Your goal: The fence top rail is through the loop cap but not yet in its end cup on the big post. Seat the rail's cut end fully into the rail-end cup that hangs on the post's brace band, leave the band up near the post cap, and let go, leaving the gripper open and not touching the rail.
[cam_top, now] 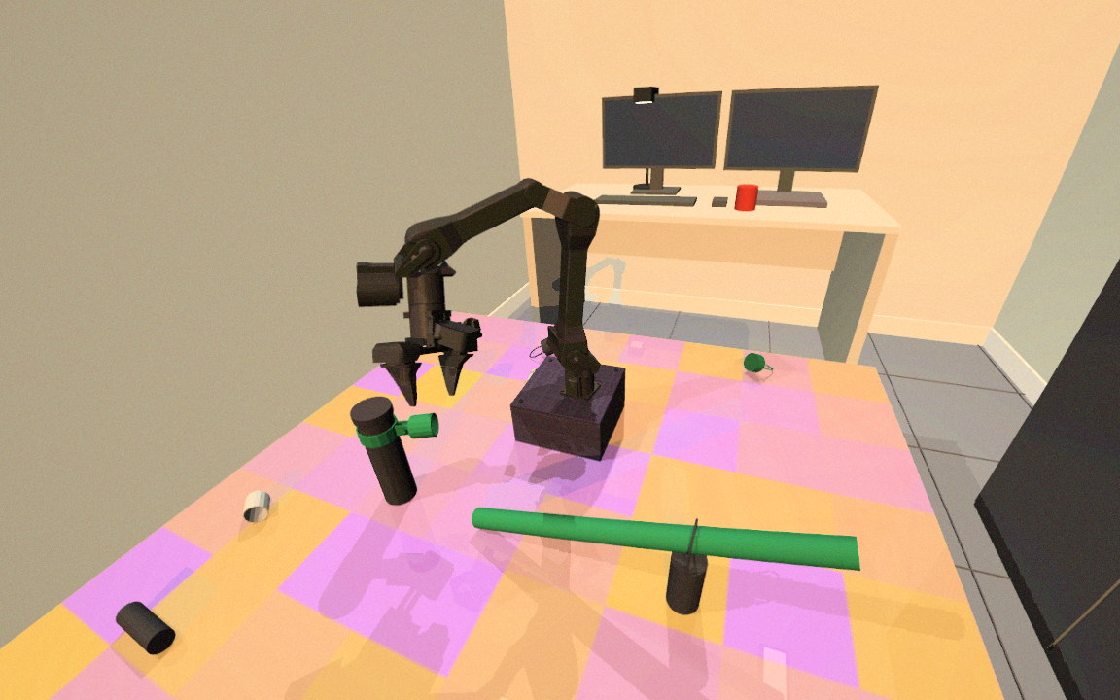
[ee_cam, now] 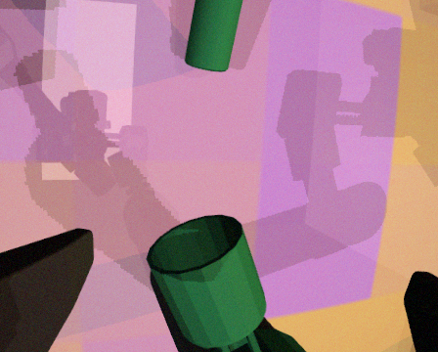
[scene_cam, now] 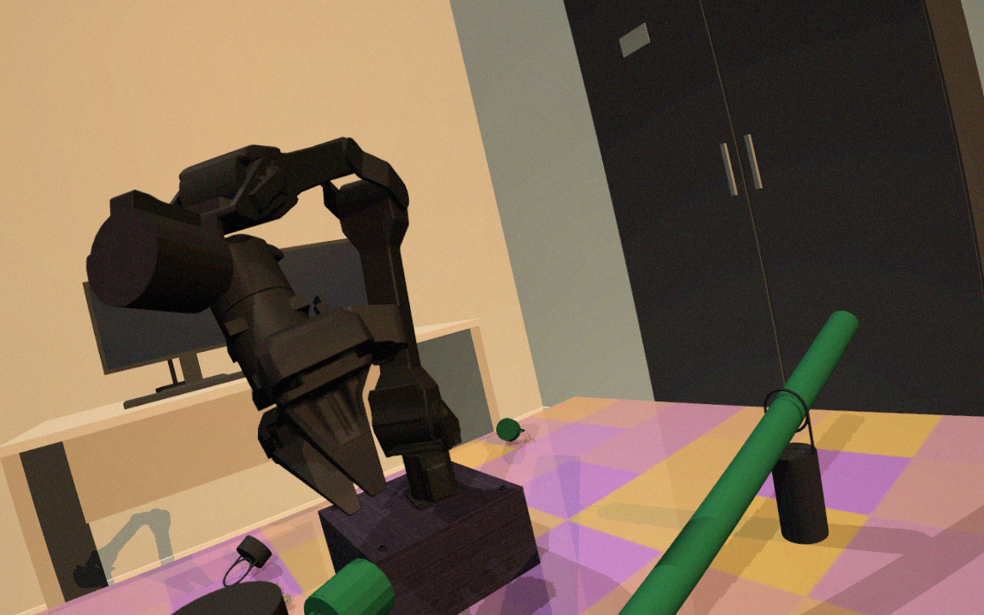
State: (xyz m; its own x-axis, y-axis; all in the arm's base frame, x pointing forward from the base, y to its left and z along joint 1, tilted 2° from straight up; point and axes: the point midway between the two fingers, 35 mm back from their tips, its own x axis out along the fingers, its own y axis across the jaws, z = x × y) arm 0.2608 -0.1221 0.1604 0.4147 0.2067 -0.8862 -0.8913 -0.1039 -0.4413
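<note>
The green rail (cam_top: 581, 529) (scene_cam: 740, 482) (ee_cam: 214, 39) passes through the wire loop on the short black post (cam_top: 685, 587) (scene_cam: 799, 497). Its cut end hangs free above the mat, apart from the cup. The green rail-end cup (cam_top: 423, 425) (scene_cam: 350, 593) (ee_cam: 214, 303) sticks out from the brace band (cam_top: 377, 437), which sits just under the black cap (cam_top: 370, 413) (scene_cam: 239, 600) of the big post (cam_top: 392, 474). The cup's mouth faces the rail's side and is empty. My gripper (cam_top: 432, 399) (scene_cam: 371, 500) (ee_cam: 252, 269) is open and empty, pointing down; in the wrist view its fingers flank the cup.
The arm's dark base box (cam_top: 560, 426) (scene_cam: 434, 535) stands behind the rail. A white ring (cam_top: 257, 507) and a black cylinder (cam_top: 145, 626) lie at the left. A green looped cap (cam_top: 753, 363) (scene_cam: 508, 429) lies at the back right, and a black looped cap (scene_cam: 254, 550) lies behind the big post.
</note>
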